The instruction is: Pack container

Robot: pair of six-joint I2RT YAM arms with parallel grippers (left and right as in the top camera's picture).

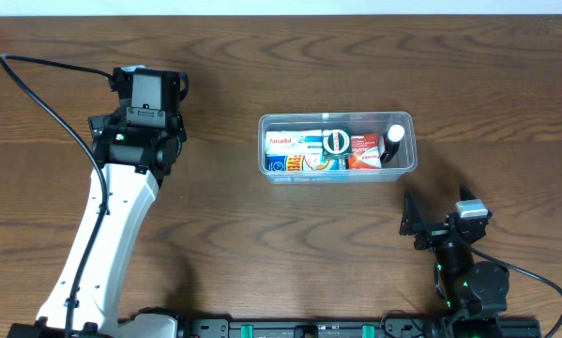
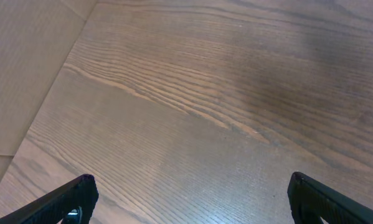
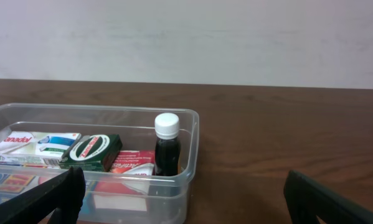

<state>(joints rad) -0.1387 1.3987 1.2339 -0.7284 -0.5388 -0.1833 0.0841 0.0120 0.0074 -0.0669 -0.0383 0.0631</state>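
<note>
The container (image 1: 337,116) is a clear shallow tub at the table's middle. It holds several small boxes, among them a green one (image 1: 335,142) and a red one (image 1: 364,150), and a dark bottle with a white cap (image 1: 394,141) upright at its right end. My right gripper (image 1: 437,208) is open and empty, just below the tub's right end. In the right wrist view the container (image 3: 195,134) and bottle (image 3: 167,146) lie ahead of the right gripper (image 3: 183,180). My left gripper (image 1: 151,83) is far left of the tub. It is open over bare wood, as the left wrist view shows (image 2: 191,186).
The wooden table (image 1: 506,84) runs out on all sides of the tub. A black cable (image 1: 46,103) loops at the far left beside the left arm. A pale wall (image 3: 186,37) rises behind the table's far edge.
</note>
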